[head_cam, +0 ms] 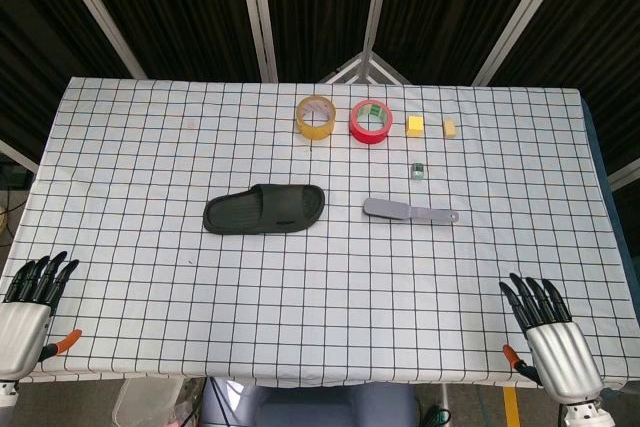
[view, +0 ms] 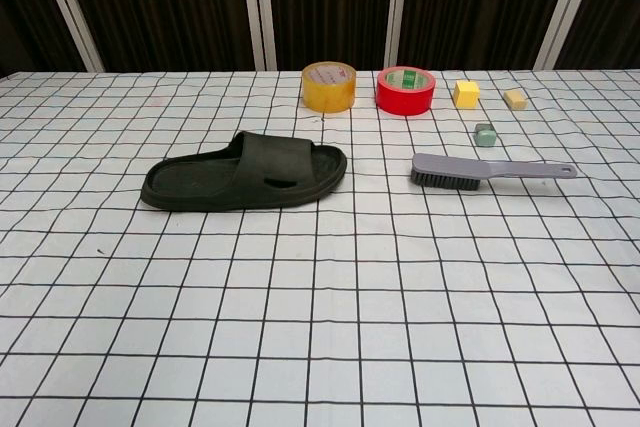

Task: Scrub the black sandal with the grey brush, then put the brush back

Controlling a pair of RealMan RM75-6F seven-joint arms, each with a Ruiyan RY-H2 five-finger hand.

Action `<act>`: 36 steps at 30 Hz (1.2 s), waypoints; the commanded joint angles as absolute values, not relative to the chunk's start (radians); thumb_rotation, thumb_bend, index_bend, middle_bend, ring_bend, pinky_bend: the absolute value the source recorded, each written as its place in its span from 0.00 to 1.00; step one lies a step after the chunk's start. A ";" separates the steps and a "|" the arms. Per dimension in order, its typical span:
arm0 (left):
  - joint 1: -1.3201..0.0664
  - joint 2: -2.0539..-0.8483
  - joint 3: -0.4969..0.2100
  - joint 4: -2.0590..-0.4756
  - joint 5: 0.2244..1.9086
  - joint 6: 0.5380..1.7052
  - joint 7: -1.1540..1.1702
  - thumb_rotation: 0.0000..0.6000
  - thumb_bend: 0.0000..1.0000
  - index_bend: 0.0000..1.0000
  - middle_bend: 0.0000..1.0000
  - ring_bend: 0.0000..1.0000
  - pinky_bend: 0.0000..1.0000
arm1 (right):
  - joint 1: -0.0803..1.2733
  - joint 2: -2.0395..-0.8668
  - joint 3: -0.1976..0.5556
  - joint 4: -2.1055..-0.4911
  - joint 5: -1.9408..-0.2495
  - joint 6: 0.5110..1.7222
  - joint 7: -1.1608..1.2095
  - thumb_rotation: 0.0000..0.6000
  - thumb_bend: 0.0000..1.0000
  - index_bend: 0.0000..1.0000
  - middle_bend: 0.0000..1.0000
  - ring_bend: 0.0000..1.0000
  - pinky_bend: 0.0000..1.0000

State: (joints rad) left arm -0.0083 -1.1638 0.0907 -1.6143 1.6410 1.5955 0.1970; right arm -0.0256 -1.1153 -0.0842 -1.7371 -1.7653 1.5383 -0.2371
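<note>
A table (head_cam: 150,147) covered in a white cloth with a black grid. Both robot hands rest at its near edge, holding nothing. The left hand (head_cam: 30,302) sits at the near left corner, its black fingers (head_cam: 45,275) extended and slightly apart. The right hand (head_cam: 550,332) sits at the near right corner, fingers (head_cam: 530,297) likewise spread. Well beyond both sets of fingertips, mid-table, lies the black sandal (head_cam: 265,209), toe pointing right. The grey brush (head_cam: 408,212) lies to its right, bristles down, closer to the right fingers. Farther still stand a yellow tape roll (head_cam: 317,116), a red tape roll (head_cam: 370,121) and two yellow blocks (head_cam: 415,126).
</note>
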 commanded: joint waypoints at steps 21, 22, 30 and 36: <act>-0.031 -1.247 0.041 -1.519 1.701 1.627 0.156 1.00 0.07 0.00 0.00 0.00 0.06 | 0.161 -1.167 0.065 -1.741 -1.596 1.290 -0.294 1.00 0.30 0.00 0.00 0.00 0.03; -0.034 -1.252 0.038 -1.515 1.701 1.626 0.161 1.00 0.07 0.00 0.00 0.00 0.06 | 0.176 -1.170 0.079 -1.746 -1.580 1.273 -0.304 1.00 0.30 0.00 0.00 0.00 0.03; -0.058 -1.297 -0.001 -1.477 1.674 1.606 0.195 1.00 0.07 0.00 0.00 0.00 0.06 | 0.308 -1.197 0.173 -1.795 -1.427 1.125 -0.458 1.00 0.30 0.06 0.01 0.00 0.09; -0.072 -1.318 -0.013 -1.467 1.643 1.570 0.235 1.00 0.07 0.00 0.00 0.00 0.06 | 0.460 -1.282 0.242 -1.748 -1.210 0.962 -0.579 1.00 0.30 0.08 0.05 0.01 0.12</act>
